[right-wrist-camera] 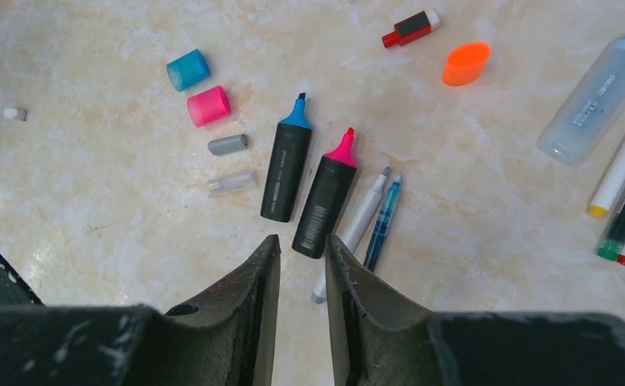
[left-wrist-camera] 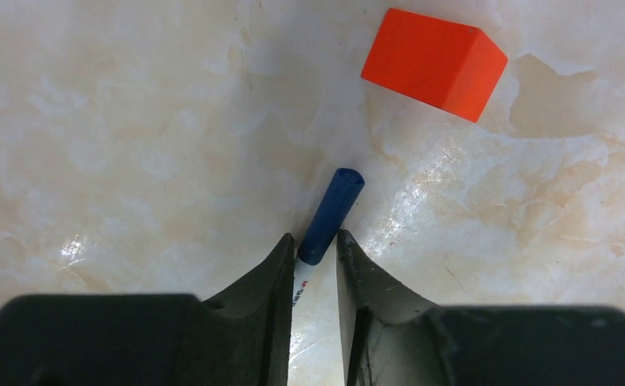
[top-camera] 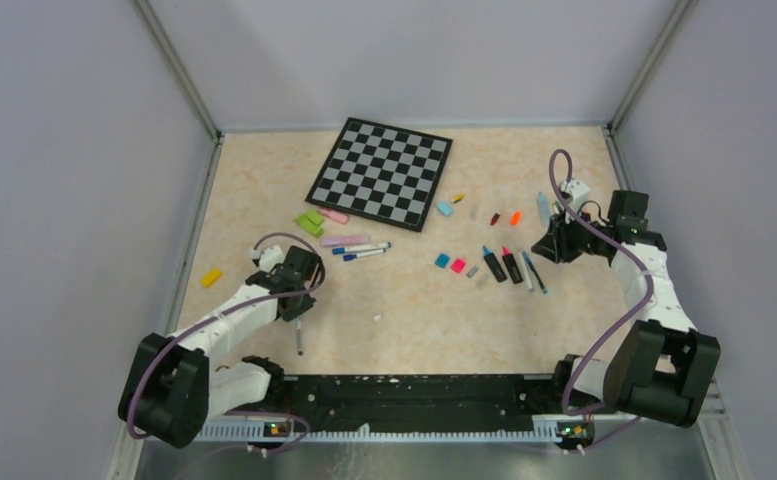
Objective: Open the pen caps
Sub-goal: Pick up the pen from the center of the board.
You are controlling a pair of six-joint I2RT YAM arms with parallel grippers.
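Note:
My left gripper [left-wrist-camera: 315, 236] has closed in on a thin white pen [left-wrist-camera: 302, 277]. The pen's dark blue cap [left-wrist-camera: 333, 213] sits on, sticks out past the fingertips and touches both. From above, that gripper [top-camera: 299, 305] hangs low at the left. My right gripper [right-wrist-camera: 302, 239] hovers with its jaws a little apart and nothing between them. Below it lie two uncapped black highlighters [right-wrist-camera: 285, 165] [right-wrist-camera: 326, 197], a grey pen [right-wrist-camera: 355, 225] and a blue pen [right-wrist-camera: 382, 221]. Loose caps lie nearby: cyan [right-wrist-camera: 187, 69], pink [right-wrist-camera: 208, 105], grey [right-wrist-camera: 228, 145], clear [right-wrist-camera: 231, 182] and orange [right-wrist-camera: 466, 63].
An orange block [left-wrist-camera: 433, 60] lies beyond the held pen. The checkered board [top-camera: 381, 172] sits at the back middle, with a green piece [top-camera: 310, 222] and more pens [top-camera: 361, 250] in front of it. A yellow block [top-camera: 210, 277] lies at the left. More pens [right-wrist-camera: 622, 177] show at the right.

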